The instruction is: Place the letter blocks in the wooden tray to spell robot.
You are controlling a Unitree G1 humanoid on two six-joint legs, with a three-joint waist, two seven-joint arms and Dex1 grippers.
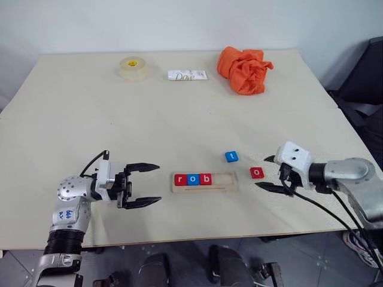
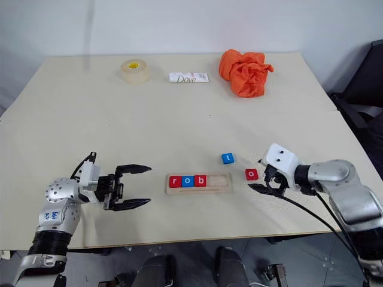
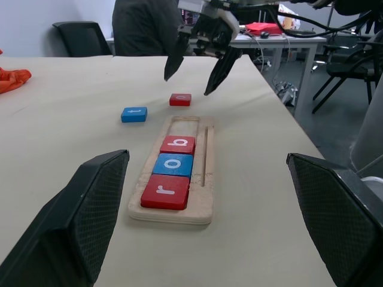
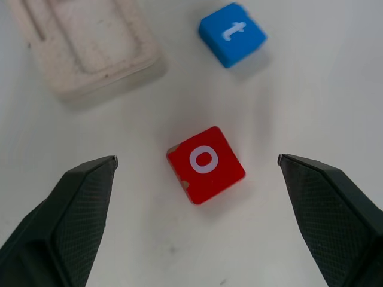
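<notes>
The wooden tray (image 1: 205,182) lies near the table's front edge. In its left part sit a red r (image 1: 181,179), a blue o (image 1: 193,179) and a red b (image 1: 206,179); its right end is bare. A red o block (image 4: 205,164) lies flat on the table just right of the tray, and a blue t block (image 1: 231,156) lies behind it. My right gripper (image 1: 271,174) is open, tilted down, right beside the red o, which shows between its fingers in the right wrist view. My left gripper (image 1: 143,185) is open, level, left of the tray, holding nothing.
At the far side of the table stand a roll of tape (image 1: 133,68), a white Dove packet (image 1: 187,75) and a crumpled orange cloth (image 1: 245,70). Black chairs (image 1: 366,89) stand off the table's right edge. A person (image 3: 143,27) is behind the table in the left wrist view.
</notes>
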